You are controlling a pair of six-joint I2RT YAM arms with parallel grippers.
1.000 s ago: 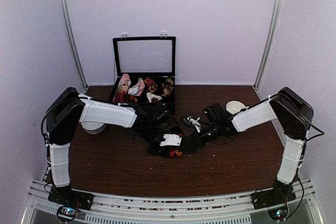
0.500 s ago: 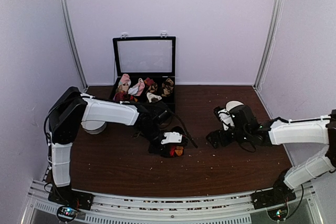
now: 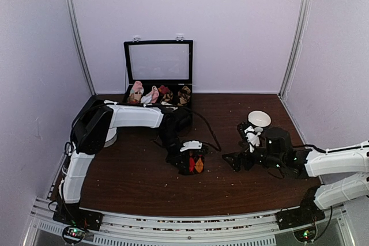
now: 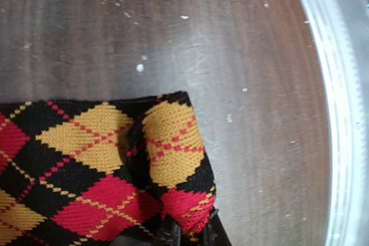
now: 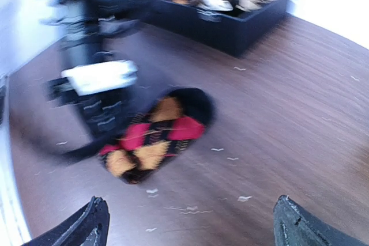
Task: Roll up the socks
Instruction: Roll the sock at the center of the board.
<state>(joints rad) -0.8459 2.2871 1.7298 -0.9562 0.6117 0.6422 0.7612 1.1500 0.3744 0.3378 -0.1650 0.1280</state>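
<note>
The socks (image 3: 194, 165) are a folded bundle of black argyle knit with red and orange diamonds, at the middle of the brown table. My left gripper (image 3: 189, 155) comes down on the bundle from behind. In the left wrist view its jaws (image 4: 192, 237) are shut on the red corner of the socks (image 4: 115, 165). My right gripper (image 3: 233, 161) hovers low to the right of the bundle, apart from it. It is open and empty, and the right wrist view (image 5: 190, 223) shows the socks (image 5: 153, 136) ahead of it, blurred.
A black box (image 3: 185, 110) with its lid raised stands at the back, holding pink, white and other sock bundles. A white bowl (image 3: 259, 118) sits at the right rear. Another white object (image 3: 107, 140) lies behind the left arm. A metal rail (image 4: 340, 113) runs along the table's near edge.
My right arm has drawn back to the right, away from the socks. My left arm has swung round, keeping its hold on the bundle.
</note>
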